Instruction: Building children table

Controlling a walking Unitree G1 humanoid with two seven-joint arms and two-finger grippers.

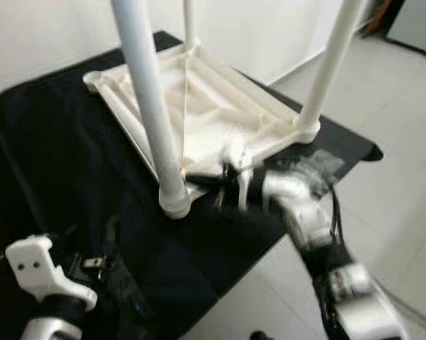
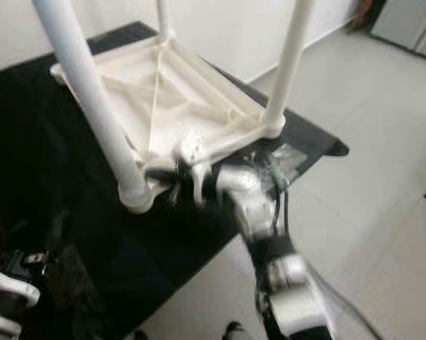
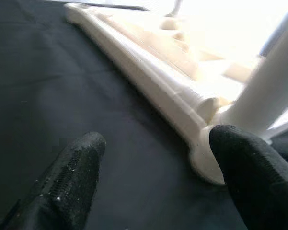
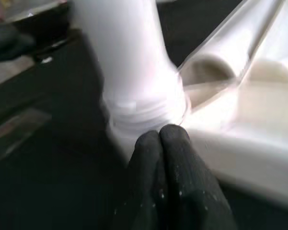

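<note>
1. White plastic table (image 1: 198,106), upside down on a black cloth (image 1: 64,149), with its top flat on the cloth and its legs standing up.
2. Three legs are in their corner sockets: the near leg (image 1: 152,113), the right leg (image 1: 329,67) and the far leg (image 1: 189,25). The left corner (image 1: 92,79) appears bare; I judge the fourth leg is not yet fitted.
3. Right gripper (image 2: 188,180) sits at the near edge of the table, just beside the base of the near leg. In the right wrist view its fingers (image 4: 160,163) are pressed together with nothing between them, tips close against the collar where that leg meets its socket.
4. Left gripper (image 3: 155,163) hangs well above the cloth, near the table's side rail. Its fingers (image 3: 76,165) are spread wide and hold nothing; both fingertips are well short of the near corner socket.
5. Handling, as a judgement: the table looks light, stiff and smooth, so it may slide on the cloth when pushed. The ribbed underside and rim give a firmer hold than the glossy round legs, which could slip in the fingers.
6. Best grip is probably low on a leg, near the socket, or on the rail; pulling high on a leg would lever the joint and could tip the table.
</note>
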